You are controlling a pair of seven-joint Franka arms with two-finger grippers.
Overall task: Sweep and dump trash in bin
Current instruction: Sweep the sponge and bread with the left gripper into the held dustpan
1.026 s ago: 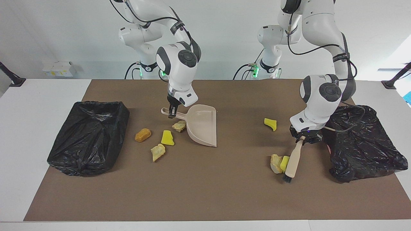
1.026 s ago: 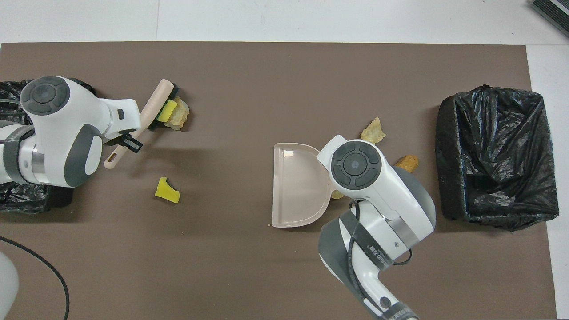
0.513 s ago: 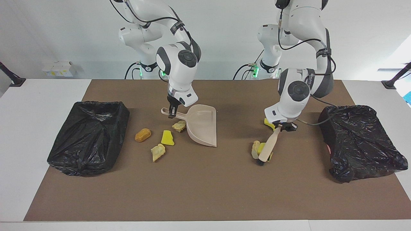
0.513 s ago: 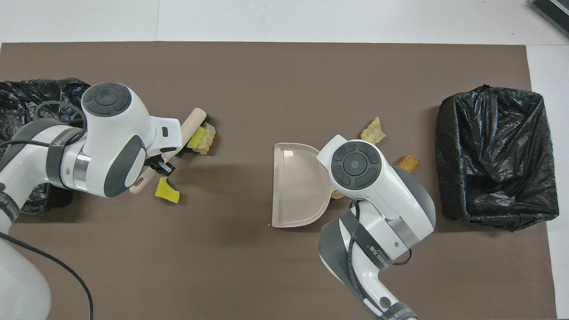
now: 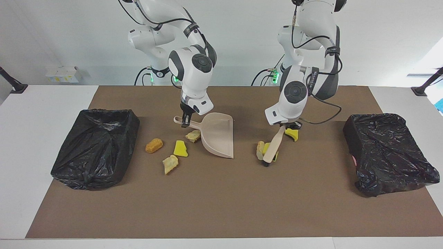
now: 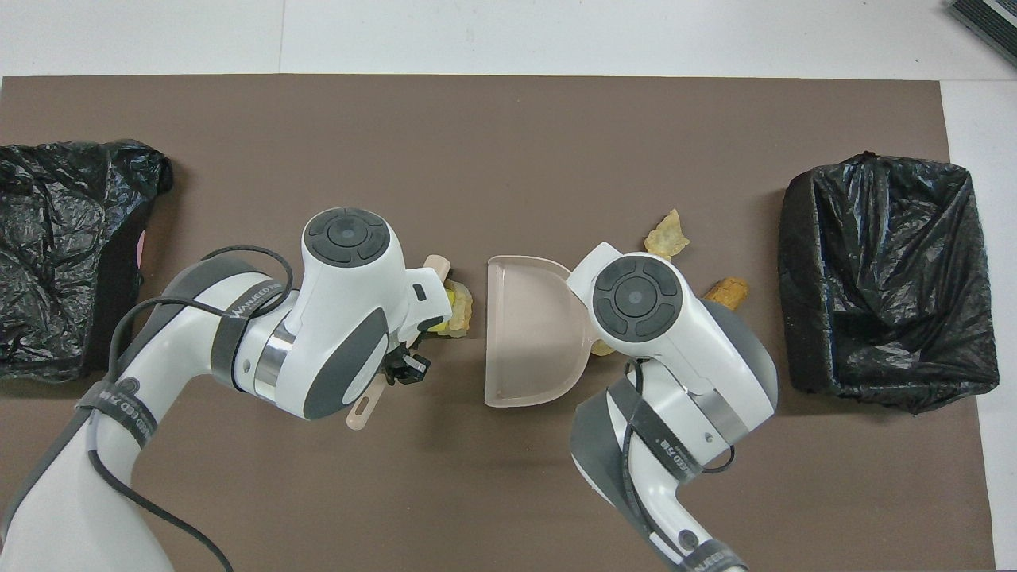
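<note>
Left gripper (image 5: 284, 125) clamping brush (image 5: 272, 148), bristles pushing tan chunk (image 5: 259, 150) and yellow wedge (image 5: 266, 148) toward dustpan (image 5: 218, 138); right gripper (image 5: 186, 119) pinching dustpan handle. Advising: bristles flat on mat, straight push into open mouth, pan lip pressed down; second yellow wedge (image 5: 291, 134) lying beside brush handle, unswept

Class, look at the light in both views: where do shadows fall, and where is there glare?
Facing view: soft shadows lie on the brown mat under both arms; the window edge toward the left arm's end is washed out. Overhead view: a small glint sits inside the dustpan, the bin liners shine in creases, and the left arm hides some trash.
</note>
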